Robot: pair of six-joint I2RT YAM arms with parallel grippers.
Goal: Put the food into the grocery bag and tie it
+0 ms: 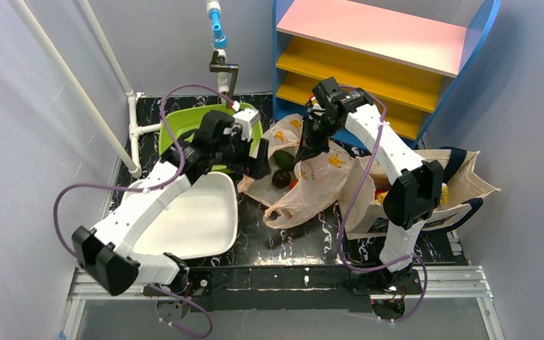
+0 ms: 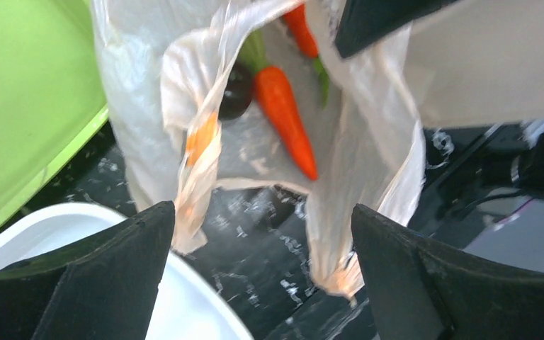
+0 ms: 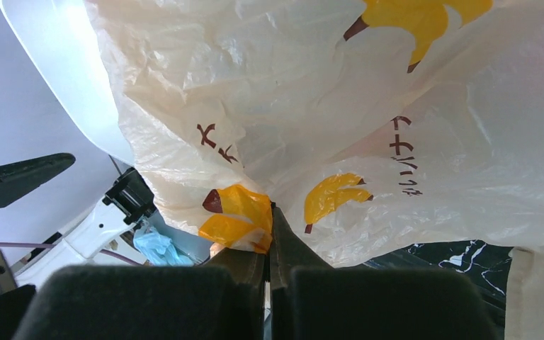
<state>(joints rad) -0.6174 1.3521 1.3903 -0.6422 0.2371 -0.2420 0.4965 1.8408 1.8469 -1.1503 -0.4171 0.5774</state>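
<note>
The right claw pinches a fold of the grocery bag, while the left claw is spread wide at its mouth, a carrot inside.

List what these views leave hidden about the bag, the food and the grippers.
- Top view: the right arm and crumpled plastic cover part of the grocery bag's mouth; how much food is inside is unclear.
- Left wrist view: a carrot and a dark ball show; another orange-red piece is cut off by the top edge.
- Right wrist view: the bag fills the frame; whether the right gripper pinches a handle or wall is unclear.
</note>
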